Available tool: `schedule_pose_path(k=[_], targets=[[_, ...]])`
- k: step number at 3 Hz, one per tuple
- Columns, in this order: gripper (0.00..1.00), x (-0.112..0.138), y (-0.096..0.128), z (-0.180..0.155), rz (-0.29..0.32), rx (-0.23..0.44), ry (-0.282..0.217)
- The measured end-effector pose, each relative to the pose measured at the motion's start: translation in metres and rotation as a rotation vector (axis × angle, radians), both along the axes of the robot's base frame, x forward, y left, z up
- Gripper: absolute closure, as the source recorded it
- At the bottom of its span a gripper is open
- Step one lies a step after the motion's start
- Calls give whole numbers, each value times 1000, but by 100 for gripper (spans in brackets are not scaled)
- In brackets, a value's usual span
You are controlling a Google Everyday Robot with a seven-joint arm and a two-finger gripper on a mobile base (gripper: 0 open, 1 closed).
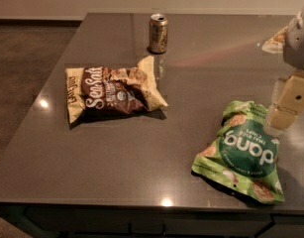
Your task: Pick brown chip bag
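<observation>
The brown chip bag (113,89) lies flat on the dark table (117,152), left of centre, crinkled, with cream-yellow ends and white "Sea Salt" script. My gripper (286,108) hangs at the right edge of the view, above the top right corner of the green bag and well to the right of the brown bag. It holds nothing that I can see.
A bright green "dang" bag (243,150) lies at the front right, near the table's front edge. A small gold drink can (158,32) stands upright at the back, behind the brown bag. The pale shape at the far right edge is part of my gripper.
</observation>
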State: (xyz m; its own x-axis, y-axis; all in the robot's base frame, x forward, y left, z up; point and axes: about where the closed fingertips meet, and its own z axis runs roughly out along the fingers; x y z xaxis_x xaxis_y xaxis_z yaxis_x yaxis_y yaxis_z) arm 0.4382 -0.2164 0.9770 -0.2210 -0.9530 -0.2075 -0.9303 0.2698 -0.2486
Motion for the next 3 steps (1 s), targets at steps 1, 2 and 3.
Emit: schedule_pose_path(k=[1, 2, 3], targets=[[0, 0, 0, 0, 0, 0, 0], [0, 7, 13, -2, 25, 18, 8], [0, 27, 57, -13, 101, 24, 31]])
